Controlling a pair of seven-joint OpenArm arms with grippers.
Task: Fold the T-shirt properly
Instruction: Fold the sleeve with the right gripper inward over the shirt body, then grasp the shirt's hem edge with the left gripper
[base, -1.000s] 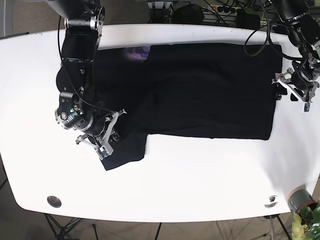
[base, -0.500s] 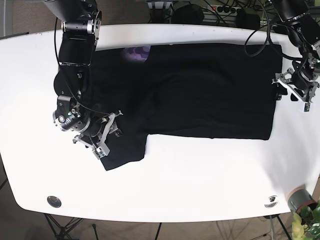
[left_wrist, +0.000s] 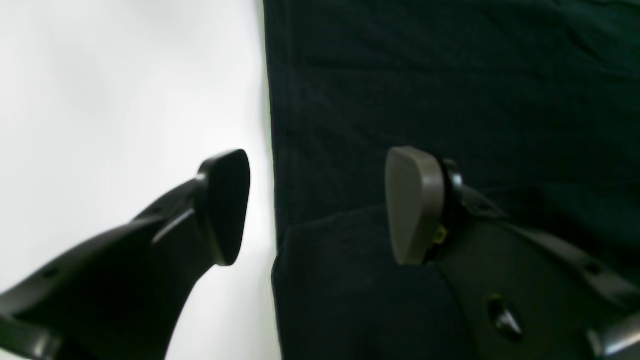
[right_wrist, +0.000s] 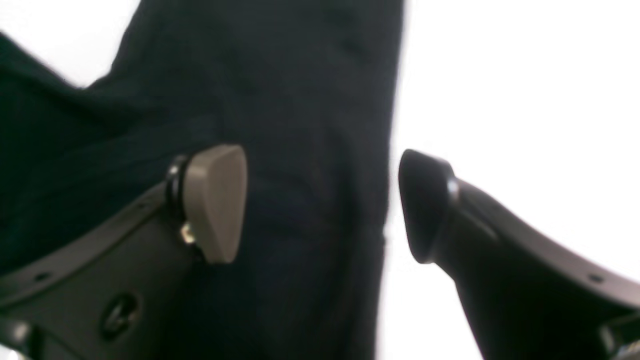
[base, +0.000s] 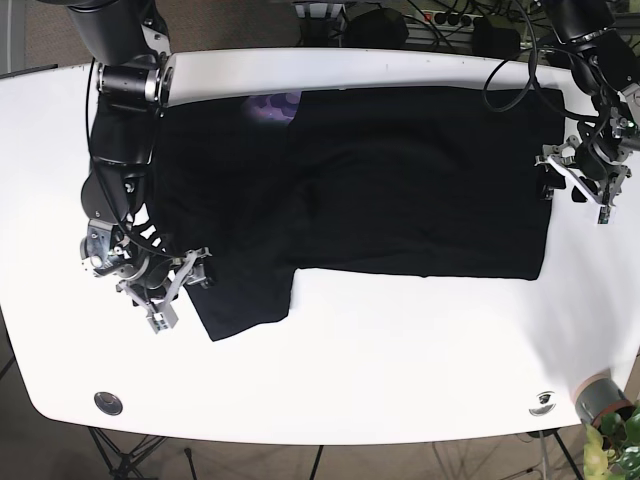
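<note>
Black T-shirt (base: 400, 180) is spread lengthwise across the white surface (base: 400, 370), each end edge straddled by a spread-apart claw: right claw (base: 175, 290) at the left sleeve, left claw (base: 580, 180) at the right hem.

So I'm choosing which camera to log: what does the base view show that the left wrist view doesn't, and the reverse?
Only the base view shows the whole shirt, the right gripper at the sleeve and the pale print near the collar. Only the left wrist view shows close up the left gripper open, one finger over table, the other over cloth. Both show the left gripper straddling the shirt's edge.
</note>
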